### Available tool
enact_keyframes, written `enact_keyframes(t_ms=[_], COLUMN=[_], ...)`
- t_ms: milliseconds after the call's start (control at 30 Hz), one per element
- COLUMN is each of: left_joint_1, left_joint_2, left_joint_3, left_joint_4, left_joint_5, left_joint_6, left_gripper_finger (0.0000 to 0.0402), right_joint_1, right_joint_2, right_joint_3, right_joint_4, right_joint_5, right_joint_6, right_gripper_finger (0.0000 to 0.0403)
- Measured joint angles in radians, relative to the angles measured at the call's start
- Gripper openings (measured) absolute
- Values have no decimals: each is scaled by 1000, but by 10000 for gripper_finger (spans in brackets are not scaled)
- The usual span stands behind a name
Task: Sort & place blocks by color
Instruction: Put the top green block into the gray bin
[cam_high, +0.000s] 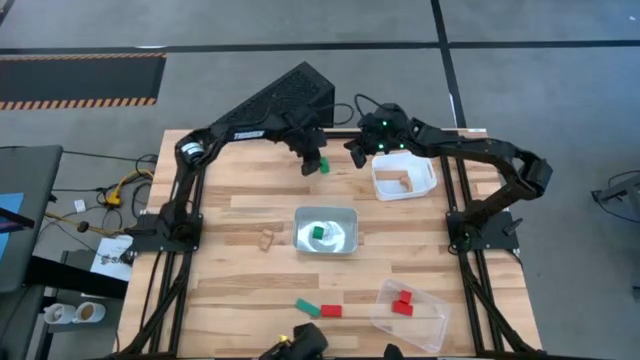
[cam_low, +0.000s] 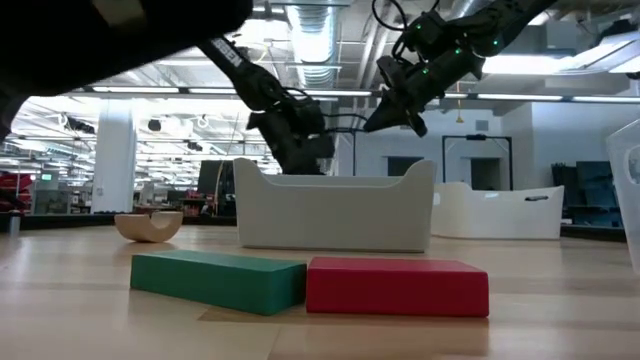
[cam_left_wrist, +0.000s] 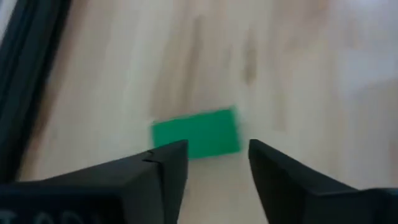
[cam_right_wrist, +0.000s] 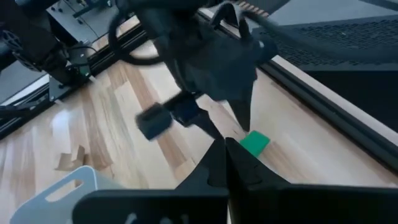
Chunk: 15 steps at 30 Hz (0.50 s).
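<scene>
High view: the left tool (cam_high: 312, 166) hangs open over a green block (cam_high: 322, 166) near the surface's (cam_high: 240, 205) far edge. The right tool (cam_high: 357, 155), fingers together and empty, is beside it.

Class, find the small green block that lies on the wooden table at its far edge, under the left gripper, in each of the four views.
High view: the small green block lies top centre, beside the left gripper.
Low view: not visible.
Left wrist view: centre, just beyond the open fingers.
Right wrist view: right of centre, below the left gripper.
Shared landmark: the left gripper above it.
</scene>
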Motion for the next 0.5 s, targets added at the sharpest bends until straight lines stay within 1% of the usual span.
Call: enact_keyframes(t_ms=[100,167,333,433,500], left_joint_1=[-30,-53,-93,-104,-104], left_joint_2=[24,35,34,34,34], left_joint_3=[37,49,55,55,55], left_joint_4=[-47,-47,-57,-38,-39], left_joint_5=[-155,-229,-291,-340,-340], left_joint_6=[5,36,121,136,156], left_gripper_finger=[178,189,200,201,201], right_joint_1=[-2,-2,-2,-2,-2], right_joint_2=[0,0,0,0,0], right_joint_3=[0,0,0,0,0], right_joint_4=[-2,-3,-3,-4,-4], right_joint_5=[1,1,2,2,2], right_joint_6=[-17,-28,-37,-38,-40], right_gripper_finger=[7,7,7,7,8])
